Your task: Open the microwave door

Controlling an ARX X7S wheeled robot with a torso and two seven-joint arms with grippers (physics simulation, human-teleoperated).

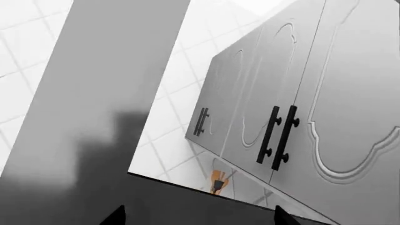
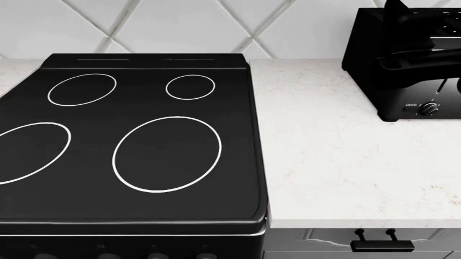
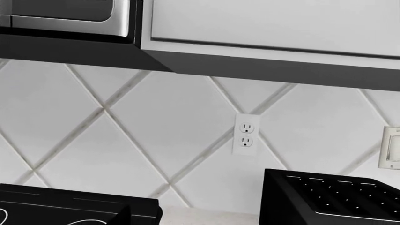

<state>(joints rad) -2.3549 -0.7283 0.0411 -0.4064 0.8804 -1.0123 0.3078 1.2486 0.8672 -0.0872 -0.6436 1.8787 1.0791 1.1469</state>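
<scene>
The microwave [image 3: 65,21] shows only in the right wrist view, high on the wall: a dark window, a silver lower trim and a black underside. Its door looks shut, and I see no handle. My right gripper [image 3: 196,218] hangs far below it, over the counter between stove and toaster. One dark fingertip [image 3: 123,216] shows; the other merges with the black toaster, and nothing sits between them. My left gripper [image 1: 198,216] is open, its two fingertips wide apart against a dark grey flat surface [image 1: 93,197] that I cannot identify.
A black glass stove [image 2: 129,140] sits left of the white counter [image 2: 331,162]. A black toaster [image 2: 411,65] stands at the back right, with a dark arm part over it. Grey wall cabinets [image 1: 325,103] with black handles hang near the left gripper. An outlet [image 3: 246,134] is on the tiled wall.
</scene>
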